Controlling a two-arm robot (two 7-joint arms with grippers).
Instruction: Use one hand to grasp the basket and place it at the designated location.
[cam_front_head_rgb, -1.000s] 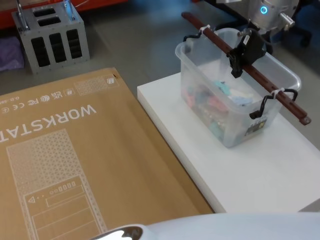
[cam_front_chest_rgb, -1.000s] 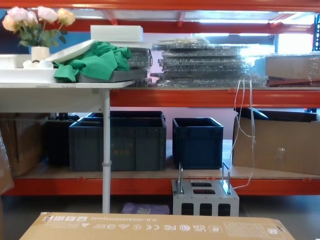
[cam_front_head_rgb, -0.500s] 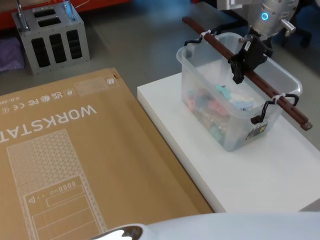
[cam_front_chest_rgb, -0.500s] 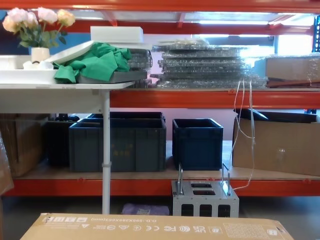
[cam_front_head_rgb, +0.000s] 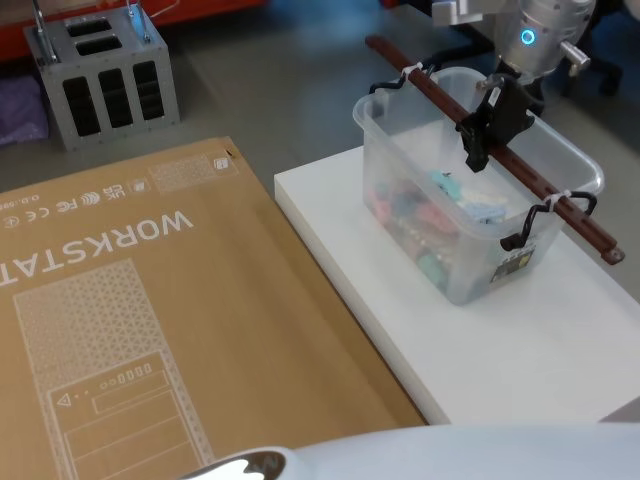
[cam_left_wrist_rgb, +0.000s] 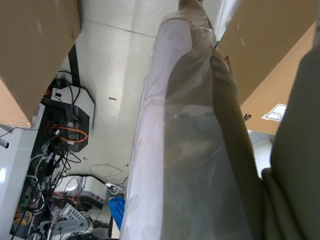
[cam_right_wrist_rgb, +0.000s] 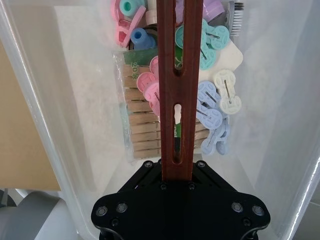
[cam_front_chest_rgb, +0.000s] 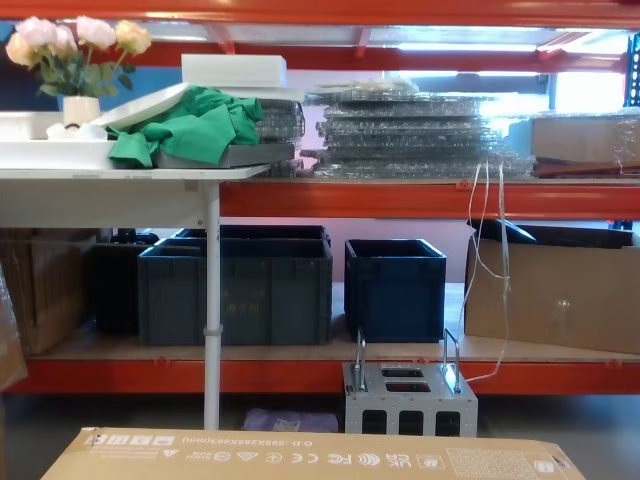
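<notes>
While the basket is sitting on the white platform at the right of the head view, the right claw is reaching down from above and clamping the dark red-brown bar handle about midway along its length; the handle is running diagonally over the tub's open mouth, joined at each end to the rolled rim by black pivots bound with white ties; its ends are poking out past the rim on both sides. In the right wrist view the black claw is closing tightly on the slotted bar, the bar is passing straight between its two halves, and below the bar the tub's contents are showing: a bundle of wooden clothes pegs in a clear wrapper, with pink, blue, teal and cream plastic clips lying on and beside it. The tub's translucent walls are letting these colours show through in the head view as well, and a small label is sticking to its near corner. A large brown cardboard box printed with white lettering is lying just beside the platform's left edge; beyond it, on the floor, a small grey metal box with wire handles is standing well apart from the basket. The left wrist view is looking along plastic-wrapped material between cardboard surfaces; whether the left claw is wide or narrow I cannot tell.
</notes>
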